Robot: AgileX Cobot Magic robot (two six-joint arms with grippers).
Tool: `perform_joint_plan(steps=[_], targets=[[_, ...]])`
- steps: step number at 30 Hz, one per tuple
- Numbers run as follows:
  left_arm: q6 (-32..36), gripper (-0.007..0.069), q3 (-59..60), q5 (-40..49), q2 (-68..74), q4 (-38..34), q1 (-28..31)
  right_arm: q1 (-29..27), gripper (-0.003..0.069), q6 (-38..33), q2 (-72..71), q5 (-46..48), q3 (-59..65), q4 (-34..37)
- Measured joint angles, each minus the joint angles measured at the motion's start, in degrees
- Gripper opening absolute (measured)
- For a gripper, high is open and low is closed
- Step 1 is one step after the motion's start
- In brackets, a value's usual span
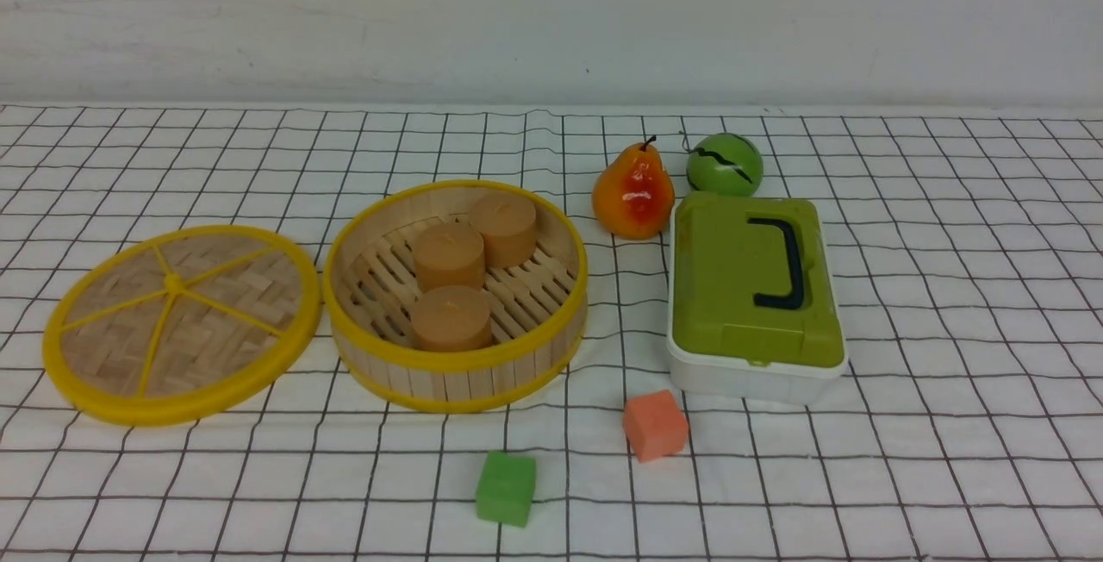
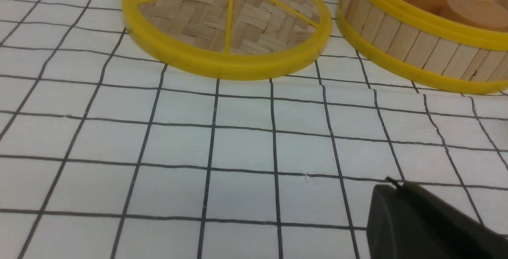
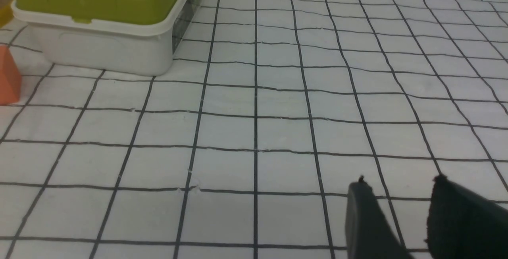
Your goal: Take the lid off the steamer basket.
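The lid (image 1: 177,321), a woven bamboo disc with a yellow rim and spokes, lies flat on the cloth just left of the steamer basket (image 1: 457,295). The basket is uncovered and holds three tan cylinders (image 1: 450,258). The left wrist view shows the lid (image 2: 228,20) and the basket's slatted wall (image 2: 416,48) ahead of my left gripper (image 2: 397,185), whose jaws are pressed together and hold nothing. My right gripper (image 3: 399,183) is open and empty over bare cloth, short of the white box. Neither gripper shows in the front view.
A white box with a green lid and black handle (image 1: 754,290) stands right of the basket, also in the right wrist view (image 3: 103,16). A pear (image 1: 633,191) and green ball (image 1: 725,164) sit behind it. An orange cube (image 1: 655,425) and green cube (image 1: 506,488) lie in front.
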Motion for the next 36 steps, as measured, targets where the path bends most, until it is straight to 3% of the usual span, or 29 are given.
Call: perform_joint_plan(steps=[36], targets=[[0.0, 0.0003, 0.0, 0.01, 0.0, 0.12, 0.0, 0.0, 0.0239, 0.0, 0.0, 0.0, 0.0, 0.0]])
